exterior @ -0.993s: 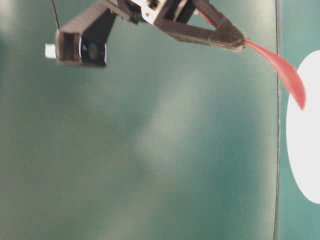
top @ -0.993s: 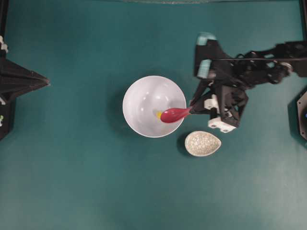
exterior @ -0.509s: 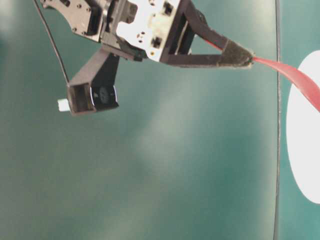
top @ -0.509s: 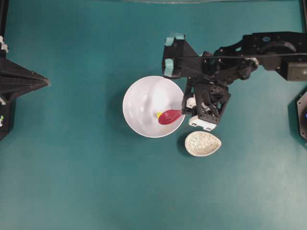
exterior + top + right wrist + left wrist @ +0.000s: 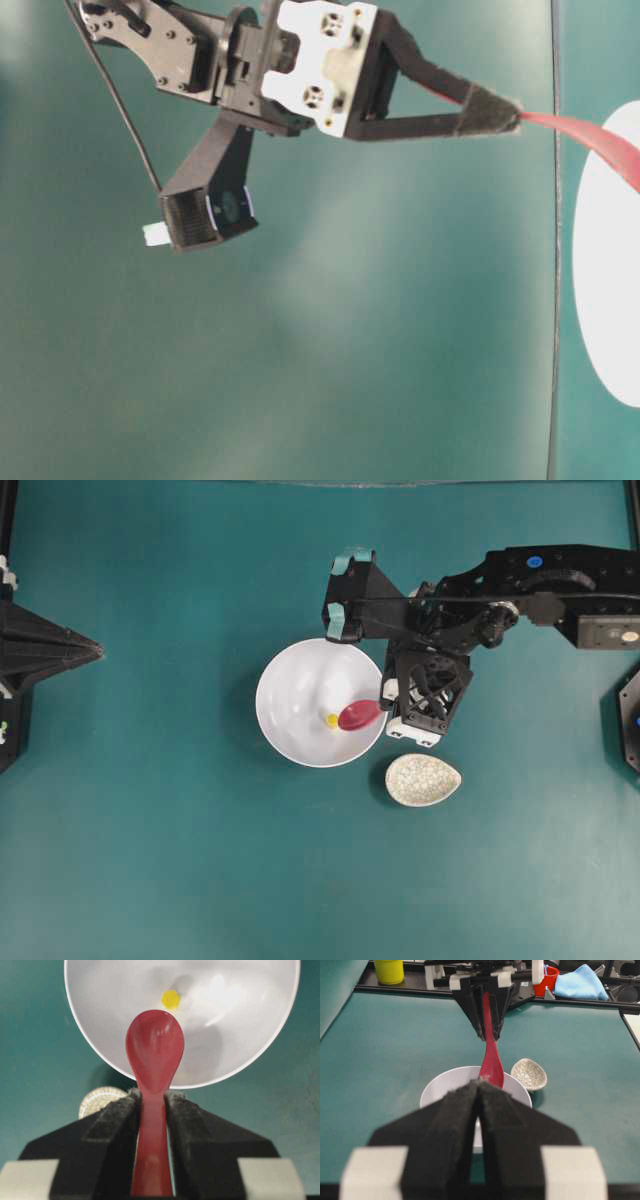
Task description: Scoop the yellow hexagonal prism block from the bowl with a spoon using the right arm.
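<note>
Right claw [image 5: 152, 1105] grips the spoon [image 5: 154, 1060], its head just short of the yellow block [image 5: 170, 998] in the bowl [image 5: 250, 1050].

My right arm [image 5: 530, 580]: black links, blue dot on top, thin black cable alongside. Wrist block white, dark screw holes. Camera housing black, teal-taped corners. My finger pads [image 5: 117, 1125] coarse black foam, white blocks behind.
</note>
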### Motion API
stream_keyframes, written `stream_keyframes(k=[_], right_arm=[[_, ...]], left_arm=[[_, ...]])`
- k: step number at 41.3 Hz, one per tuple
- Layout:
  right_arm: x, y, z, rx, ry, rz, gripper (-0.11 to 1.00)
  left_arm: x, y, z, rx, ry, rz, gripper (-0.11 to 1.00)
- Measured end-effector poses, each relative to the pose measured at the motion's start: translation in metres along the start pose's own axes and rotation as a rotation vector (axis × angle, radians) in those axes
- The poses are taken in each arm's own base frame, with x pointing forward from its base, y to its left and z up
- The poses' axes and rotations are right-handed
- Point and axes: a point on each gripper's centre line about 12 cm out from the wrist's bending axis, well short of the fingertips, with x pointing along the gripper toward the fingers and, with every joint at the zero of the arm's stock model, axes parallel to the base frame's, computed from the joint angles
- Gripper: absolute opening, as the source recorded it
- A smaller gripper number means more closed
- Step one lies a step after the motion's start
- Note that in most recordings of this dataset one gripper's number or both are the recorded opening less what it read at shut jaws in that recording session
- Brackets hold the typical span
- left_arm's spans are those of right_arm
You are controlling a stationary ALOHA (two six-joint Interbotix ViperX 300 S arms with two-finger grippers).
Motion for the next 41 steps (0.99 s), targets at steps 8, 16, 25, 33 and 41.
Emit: stream_keyframes(k=[8, 16, 25, 33, 41], right_arm=[[0.005, -0.001, -0.002, 0.002, 0.026, -0.002, 0.25], [0.012, -0.003, -0.002, 0.006, 0.042, -0.005, 0.25], [0.019, -0.004, 0.001, 0.008, 0.057, -0.007, 0.25], [0.026, -0.005, 0.004, 0.012, 0.069, -0.009, 0.25], [0.033, -0.007, 0.004, 0.014, 0.086, -0.011, 0.25]], left_arm=[[0.000, 0.000, 0.000, 0.000, 0.000, 0.000, 0.00], [0.000, 0.000, 0.000, 0.000, 0.000, 0.000, 0.00], [0.000, 0.000, 0.000, 0.000, 0.000, 0.000, 0.00], [0.000, 0.000, 0.000, 0.000, 0.000, 0.000, 0.00], [0.000, 0.000, 0.000, 0.000, 0.000, 0.000, 0.00]])
